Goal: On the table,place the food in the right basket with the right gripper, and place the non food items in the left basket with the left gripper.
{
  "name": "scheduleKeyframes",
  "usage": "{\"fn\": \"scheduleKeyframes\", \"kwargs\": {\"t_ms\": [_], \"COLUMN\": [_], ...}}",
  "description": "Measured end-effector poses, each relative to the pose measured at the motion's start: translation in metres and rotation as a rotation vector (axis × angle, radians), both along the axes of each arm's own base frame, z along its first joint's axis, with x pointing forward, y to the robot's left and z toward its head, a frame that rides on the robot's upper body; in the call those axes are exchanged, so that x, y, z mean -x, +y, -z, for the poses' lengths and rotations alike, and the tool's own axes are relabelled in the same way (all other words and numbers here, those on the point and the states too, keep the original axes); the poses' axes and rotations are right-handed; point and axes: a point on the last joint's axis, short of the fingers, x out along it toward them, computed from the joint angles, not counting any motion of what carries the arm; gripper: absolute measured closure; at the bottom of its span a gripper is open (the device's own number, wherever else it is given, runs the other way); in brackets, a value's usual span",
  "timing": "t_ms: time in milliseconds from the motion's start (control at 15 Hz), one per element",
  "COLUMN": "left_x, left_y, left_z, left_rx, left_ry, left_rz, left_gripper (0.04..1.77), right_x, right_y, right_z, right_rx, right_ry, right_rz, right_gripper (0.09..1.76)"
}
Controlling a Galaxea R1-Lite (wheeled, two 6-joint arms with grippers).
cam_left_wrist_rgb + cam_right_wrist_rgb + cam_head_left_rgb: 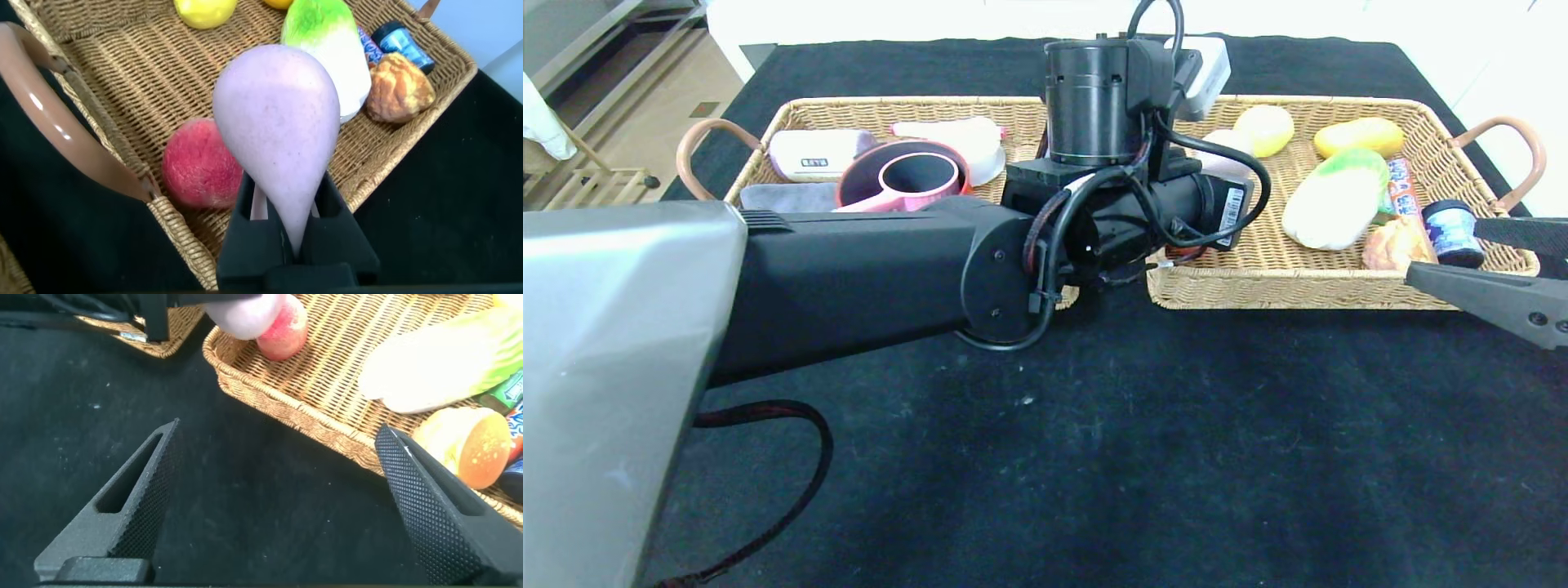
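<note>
My left gripper (pixel 288 200) is shut on the narrow end of the pale lilac-grey lump (pixel 278 122). It holds the lump over the left end of the right basket (pixel 1307 298), above a red peach (pixel 200 163). In the head view the lump (pixel 1223 151) shows just past my left wrist. The napa cabbage (pixel 1339 200) and burger bun (pixel 1392 241) lie in the right basket. My right gripper (pixel 1450 249) is open and empty by that basket's front right corner. The left basket (pixel 915 104) holds the red pot (pixel 862 163) with the pink saucepan (pixel 915 184) in it. The card box is not visible.
The right basket also holds two yellow fruits (pixel 1264 129), a blue jar (pixel 1452 229) and a snack packet (pixel 1401 184). A grey cloth (pixel 784 196) and a white pouch (pixel 813 155) lie in the left basket. My left arm spans the black-clothed table (pixel 1176 449).
</note>
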Motion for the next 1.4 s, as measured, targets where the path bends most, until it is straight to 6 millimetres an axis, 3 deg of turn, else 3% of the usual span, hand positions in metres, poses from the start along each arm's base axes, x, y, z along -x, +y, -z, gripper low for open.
{"fn": "scheduleKeyframes", "kwargs": {"t_ms": [200, 467, 733, 1000, 1400], "left_x": [-0.0014, -0.0036, -0.0043, -0.0044, -0.0018], "left_y": [-0.0016, -0.0038, -0.0041, -0.0042, -0.0012], "left_z": [0.0027, 0.0058, 0.0064, 0.0068, 0.0034], "left_rx": [-0.008, -0.005, -0.007, -0.009, -0.018], "left_ry": [-0.002, -0.006, -0.011, -0.01, 0.0], "left_rz": [0.003, 0.002, -0.001, -0.001, -0.008], "left_gripper": [1.66, 1.02, 0.65, 0.43, 0.25], "right_x": [0.0005, 0.0015, 0.0015, 0.0015, 0.0015], "right_y": [-0.0009, -0.0016, -0.0016, -0.0016, -0.0016], "right_z": [0.0, -0.0004, -0.0004, -0.0004, -0.001], "right_rx": [0.005, 0.003, 0.002, 0.002, -0.002], "right_ry": [-0.004, -0.006, -0.006, -0.005, -0.006], "right_rz": [0.004, 0.007, 0.007, 0.007, 0.008], "right_gripper": [0.14, 0.14, 0.14, 0.14, 0.14]}}
